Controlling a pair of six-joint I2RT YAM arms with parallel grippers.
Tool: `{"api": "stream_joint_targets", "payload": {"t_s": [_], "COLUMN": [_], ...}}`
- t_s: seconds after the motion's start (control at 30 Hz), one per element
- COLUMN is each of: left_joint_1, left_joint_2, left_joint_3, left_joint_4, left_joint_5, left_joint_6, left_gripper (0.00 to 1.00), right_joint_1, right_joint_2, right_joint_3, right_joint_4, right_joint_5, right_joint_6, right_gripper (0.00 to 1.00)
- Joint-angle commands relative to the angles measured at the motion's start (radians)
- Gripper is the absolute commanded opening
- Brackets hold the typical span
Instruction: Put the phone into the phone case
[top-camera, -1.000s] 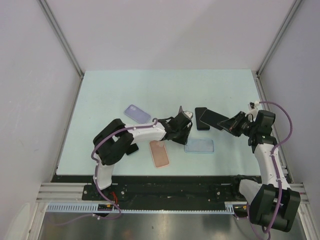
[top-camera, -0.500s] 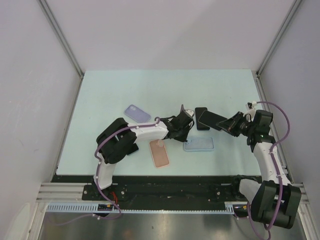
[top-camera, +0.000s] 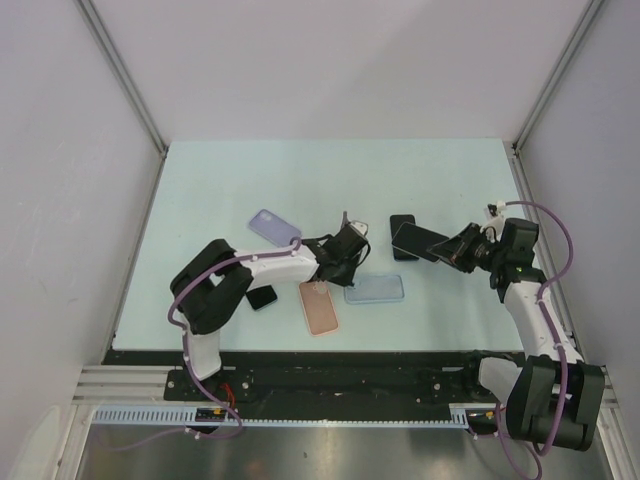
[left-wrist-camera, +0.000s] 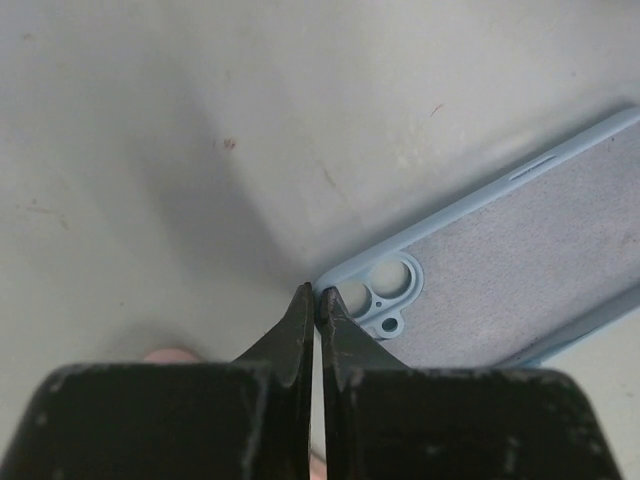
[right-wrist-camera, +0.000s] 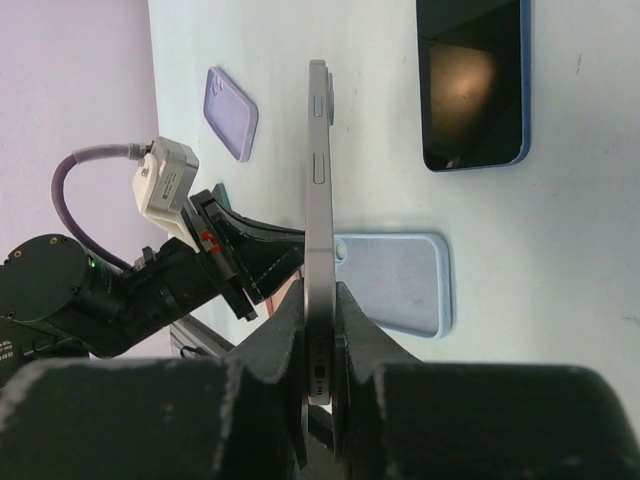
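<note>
L gripper (left-wrist-camera: 316, 297) is pinched shut on the camera-hole corner of the blue case (left-wrist-camera: 520, 250), dragging it left, open-side-up, across the worktop (top-camera: 300, 180), while R gripper (right-wrist-camera: 320, 295) clamps the phone (right-wrist-camera: 318, 180) edgewise, aloft near the case's right, ready for seating.

We are inspecting a robotics lab cell: white panels (top-camera: 330, 70) are enclosing a table (top-camera: 330, 170); left arm (top-camera: 215, 290) and right arm (top-camera: 530, 320) are sitting on an aluminium rail (top-camera: 120, 385).
</note>
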Motion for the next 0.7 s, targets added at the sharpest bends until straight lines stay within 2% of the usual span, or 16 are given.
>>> {"api": "stream_joint_targets", "payload": {"t_s": [0.0, 0.27, 0.67], "left_joint_1": [0.003, 0.0, -0.02], "left_joint_2": [-0.095, -0.161, -0.124], "left_joint_3": [-0.045, -0.117, -0.119], "left_joint_4": [-0.013, -0.008, 0.014], "left_joint_5": [-0.042, -0.08, -0.08], "left_joint_6": [0.064, 0.09, 0.115], "left_gripper": [0.01, 0.01, 0.09], "right_joint_1": [0.012, 0.033, 0.058], "right_joint_2": [0.008, 0.015, 0.022], "right_joint_3": [0.005, 0.005, 0.005], "right_joint_4": [0.087, 0.091, 0.076], "right_joint_5": [-0.037, -0.024, -0.024], "right_joint_6": [0.002, 0.007, -0.013], "right_gripper": [0.0, 0.0, 0.0]}}
